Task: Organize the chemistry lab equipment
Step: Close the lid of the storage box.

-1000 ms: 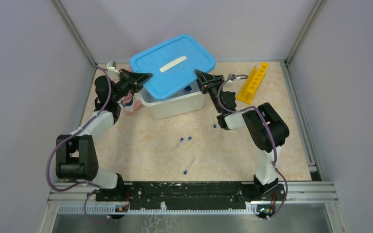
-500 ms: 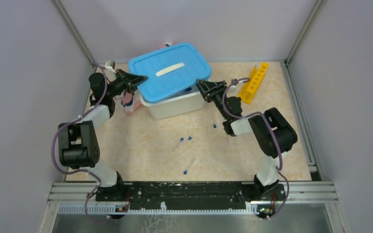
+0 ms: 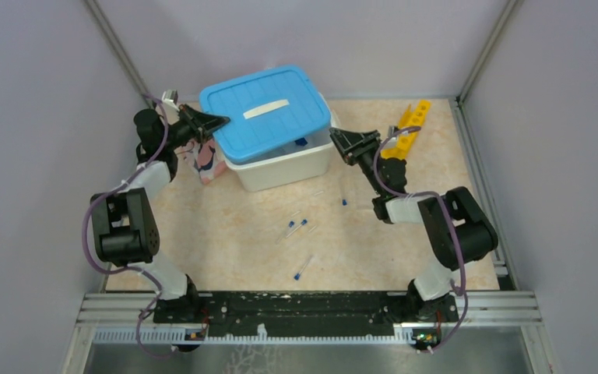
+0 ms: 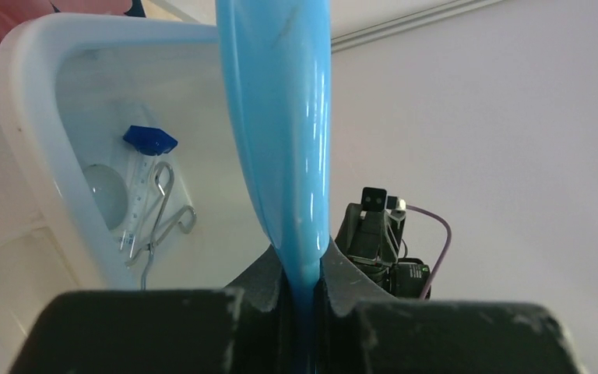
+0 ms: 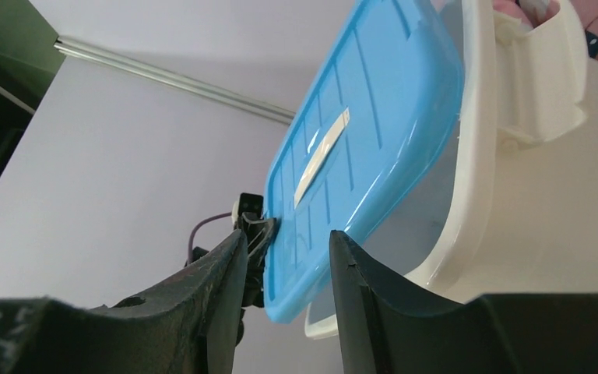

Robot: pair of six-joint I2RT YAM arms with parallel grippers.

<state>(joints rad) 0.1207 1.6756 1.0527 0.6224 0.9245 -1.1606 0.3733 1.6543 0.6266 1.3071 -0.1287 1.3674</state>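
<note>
My left gripper [image 3: 216, 121] is shut on the left edge of the blue lid [image 3: 261, 107] and holds it tilted over the white bin [image 3: 284, 170]. In the left wrist view the gripper [image 4: 302, 269] pinches the lid's rim [image 4: 280, 117]. Inside the bin lie a blue-capped tube [image 4: 144, 167], a whitish ball [image 4: 103, 191] and the metal tongs [image 4: 160, 222]. My right gripper [image 3: 344, 142] is open and empty just right of the bin; in its own view [image 5: 284, 257] the lid [image 5: 358, 156] is ahead. Several blue-capped tubes [image 3: 297, 227] lie on the table. The yellow rack [image 3: 409, 125] lies at the back right.
A pink patterned cloth [image 3: 209, 165] sits against the bin's left side, under my left arm. One more tube [image 3: 302, 269] lies nearer the front and a small blue cap [image 3: 343, 202] lies by my right arm. Walls close in on three sides.
The lid has shifted slightly left over the bin with my left gripper. My right gripper has drawn back to the right, away from the lid's edge.
</note>
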